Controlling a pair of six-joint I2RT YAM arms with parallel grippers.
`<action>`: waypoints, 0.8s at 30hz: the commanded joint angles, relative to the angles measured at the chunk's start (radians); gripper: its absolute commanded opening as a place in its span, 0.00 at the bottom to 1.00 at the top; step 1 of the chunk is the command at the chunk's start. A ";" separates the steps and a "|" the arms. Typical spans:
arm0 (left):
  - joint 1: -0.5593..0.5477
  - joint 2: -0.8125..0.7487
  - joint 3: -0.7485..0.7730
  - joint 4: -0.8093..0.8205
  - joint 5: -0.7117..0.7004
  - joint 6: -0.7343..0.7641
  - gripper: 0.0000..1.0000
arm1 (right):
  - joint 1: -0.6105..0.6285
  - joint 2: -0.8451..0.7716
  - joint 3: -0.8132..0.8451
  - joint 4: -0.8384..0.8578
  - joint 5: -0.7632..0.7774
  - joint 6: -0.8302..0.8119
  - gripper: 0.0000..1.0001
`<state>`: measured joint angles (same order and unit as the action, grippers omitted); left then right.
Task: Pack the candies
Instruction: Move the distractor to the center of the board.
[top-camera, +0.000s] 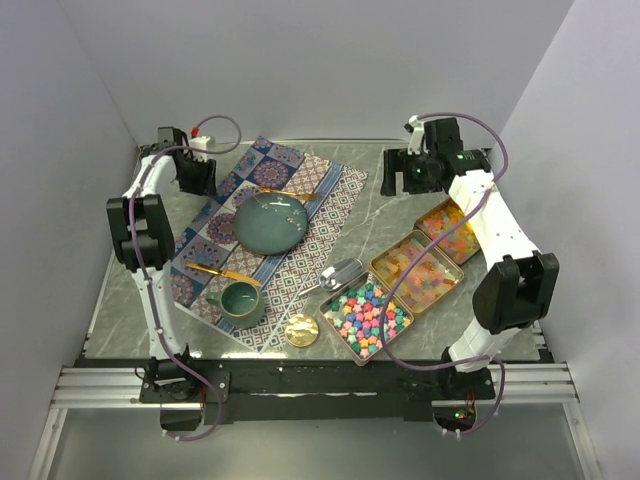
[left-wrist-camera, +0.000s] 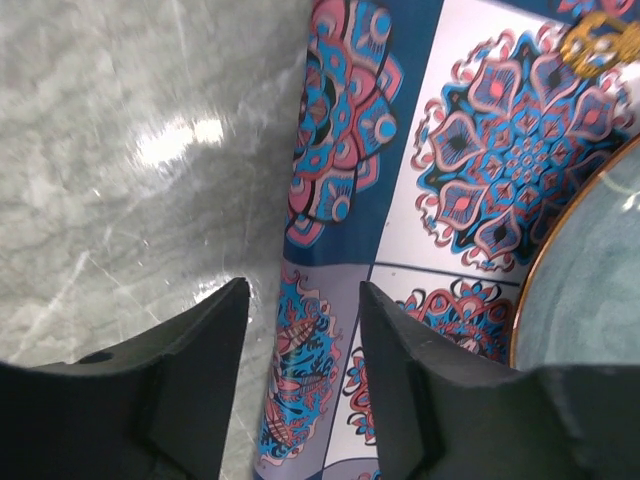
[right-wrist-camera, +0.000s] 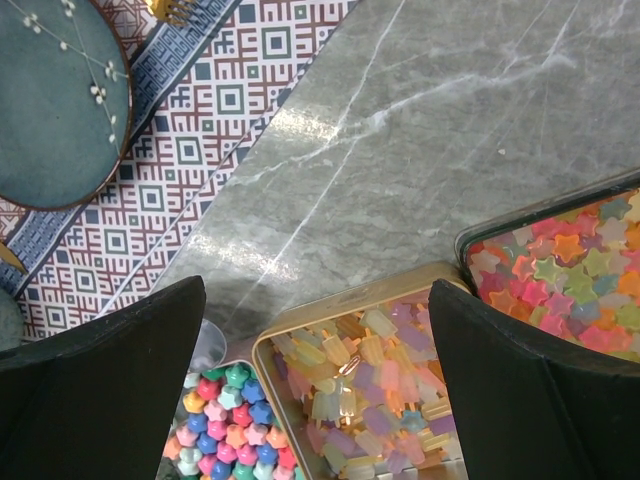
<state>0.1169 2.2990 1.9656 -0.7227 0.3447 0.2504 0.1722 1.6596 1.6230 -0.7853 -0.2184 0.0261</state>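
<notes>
Our right hand (right-wrist-camera: 318, 320) gapes empty above the candies (right-wrist-camera: 360, 400), sorted into three open tins (right-wrist-camera: 258, 350) lower right on the tabletop (right-wrist-camera: 400, 150), probably for easy scooping. Our left hand (left-wrist-camera: 302, 320), part-open and empty, is parked upper left of the overhead view over the placemat (left-wrist-camera: 480, 150).
</notes>
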 joint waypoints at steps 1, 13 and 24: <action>0.001 -0.006 0.024 -0.041 0.017 0.001 0.53 | -0.003 0.006 0.044 0.024 0.004 -0.017 1.00; 0.001 0.003 -0.030 -0.052 -0.035 0.016 0.41 | -0.002 -0.011 0.023 0.020 0.001 -0.017 1.00; 0.064 -0.073 -0.135 -0.024 -0.078 -0.013 0.01 | -0.002 -0.027 0.003 0.018 -0.006 -0.015 1.00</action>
<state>0.1291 2.3005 1.8942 -0.7231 0.3180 0.2409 0.1722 1.6714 1.6230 -0.7860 -0.2188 0.0238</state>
